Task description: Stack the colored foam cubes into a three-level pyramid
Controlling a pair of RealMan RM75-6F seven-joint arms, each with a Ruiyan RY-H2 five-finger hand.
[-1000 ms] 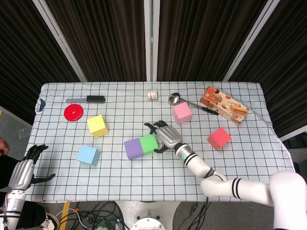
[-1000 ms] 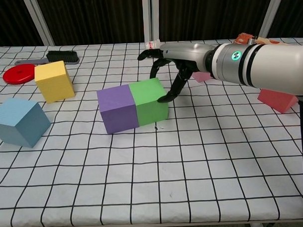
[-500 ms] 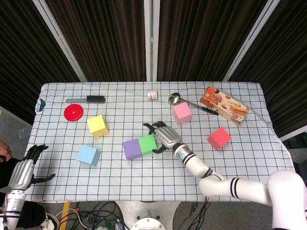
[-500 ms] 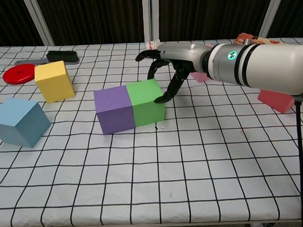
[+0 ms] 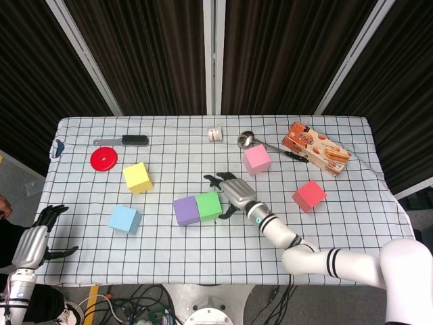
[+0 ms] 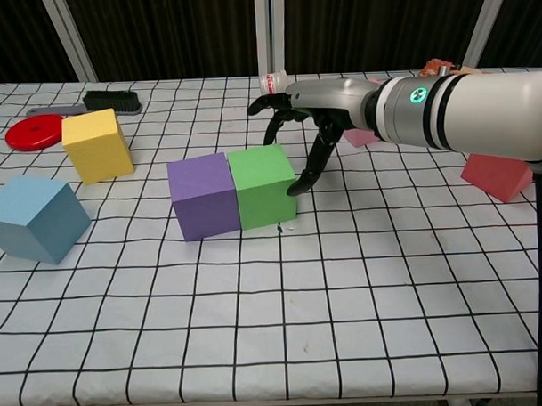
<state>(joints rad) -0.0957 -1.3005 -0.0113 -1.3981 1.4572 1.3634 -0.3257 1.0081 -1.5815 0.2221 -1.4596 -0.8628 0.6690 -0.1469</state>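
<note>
While the right hand (image 6: 306,130) hangs beside the green cube (image 6: 263,186) with its fingers spread and curved, holding nothing, one fingertip (image 6: 293,189) reaches down just beside the cube's right face; whether it touches cannot be told. That green cube sits flush against the purple cube (image 6: 202,196), the pair forming a short row near the middle of the checked table (image 5: 203,250). Left of them stand the yellow cube (image 5: 137,177) and, nearer the front edge, the blue cube (image 5: 124,219), well apart from each other. The pink cube (image 5: 256,160) lies behind the right hand, and the red cube (image 5: 309,195) rests further right. All six cubes stand on the cloth, none stacked on another. The left hand (image 5: 35,238) hovers off the table's front left corner, fingers apart and empty. Along the far side lie a red disc (image 5: 103,159), a black brush (image 5: 122,141), a small white roll (image 5: 215,134), a metal ladle (image 5: 260,143) and an orange snack box (image 5: 315,147).
</note>
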